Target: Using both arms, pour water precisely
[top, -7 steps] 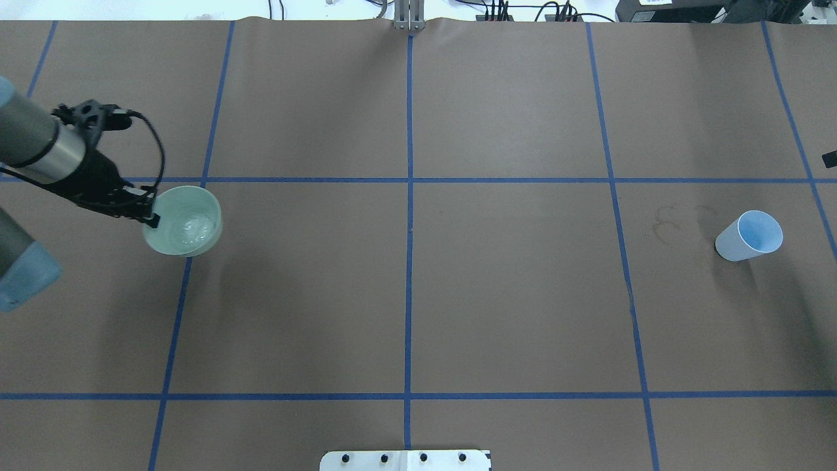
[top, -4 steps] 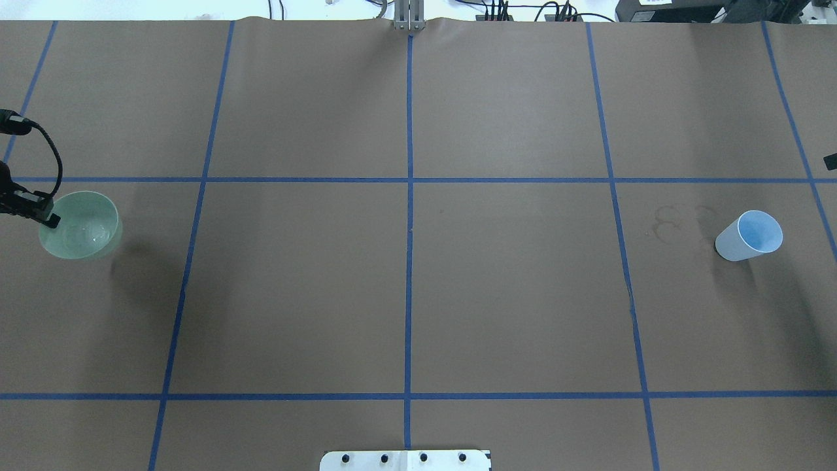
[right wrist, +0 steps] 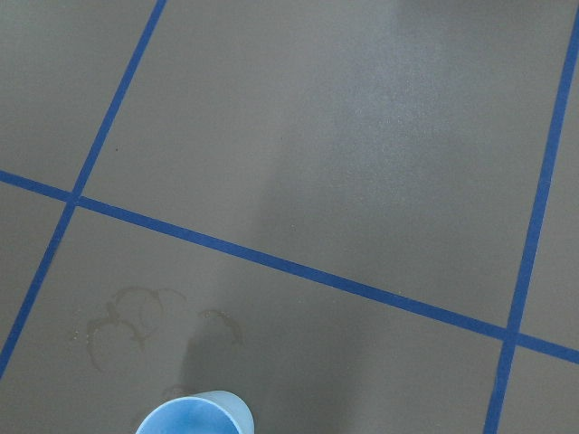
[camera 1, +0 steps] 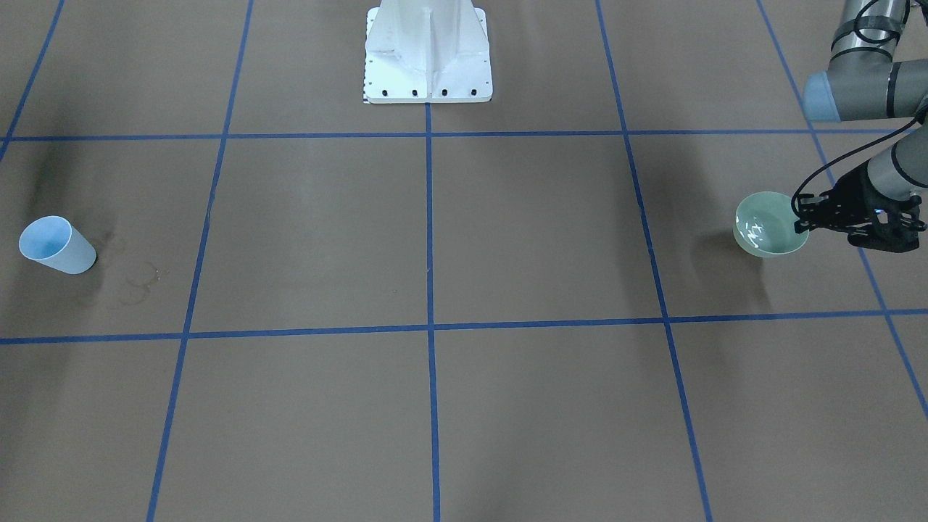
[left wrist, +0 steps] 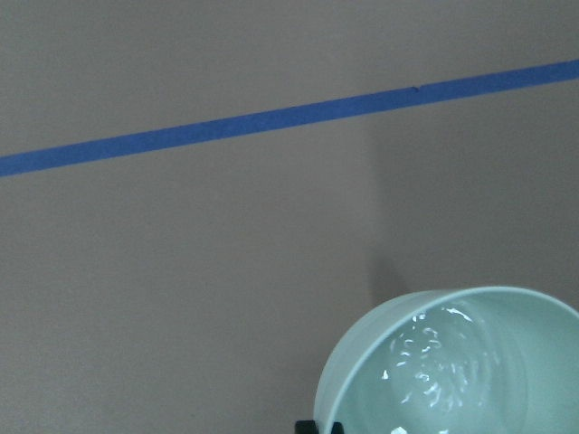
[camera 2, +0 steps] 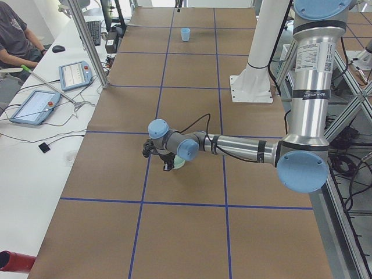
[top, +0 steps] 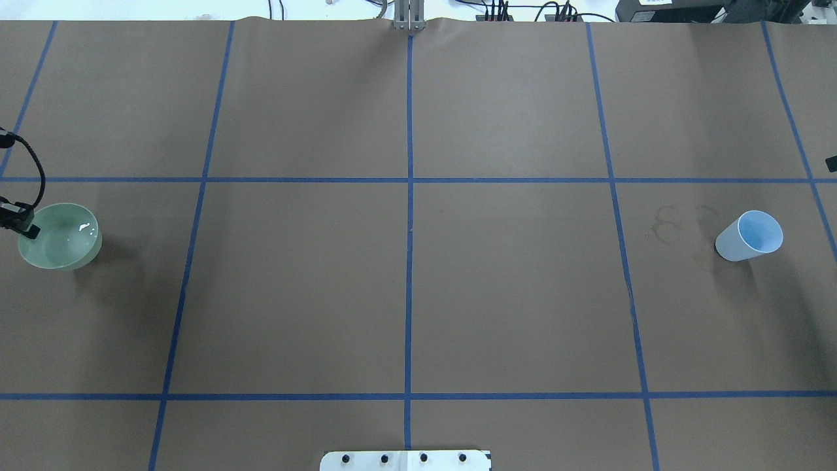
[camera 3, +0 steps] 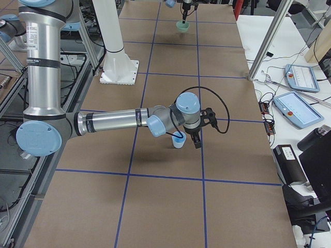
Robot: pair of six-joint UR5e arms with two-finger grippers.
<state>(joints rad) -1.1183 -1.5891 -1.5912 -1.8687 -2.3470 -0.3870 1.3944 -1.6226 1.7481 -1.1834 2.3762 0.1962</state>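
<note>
A pale green bowl [top: 59,237] sits far out on the robot's left side, with water [top: 84,227] showing as white glints inside. My left gripper [top: 27,229] is shut on the bowl's rim, and in the front-facing view the left gripper [camera 1: 803,217] pinches the bowl [camera 1: 770,233] on its outer side. The left wrist view shows the bowl [left wrist: 362,380] with rippling water [left wrist: 439,362]. I cannot tell whether the bowl touches the table. A light blue cup [top: 749,237] stands upright and alone on the right. My right gripper [camera 3: 195,140] hangs close to the cup [camera 3: 178,140]; whether it is open or shut I cannot tell.
The white pedestal [camera 1: 428,58] stands at the table's middle on the robot's side. Dried ring stains [top: 667,222] mark the paper beside the cup. Blue tape lines grid the brown table. A person [camera 2: 14,40] sits at a side table with tablets [camera 2: 75,74].
The left gripper has carried the bowl far to the left, first fast, then slower, and slightly nearer the robot. Most of the left arm has left the overhead view. The cup has not moved.
</note>
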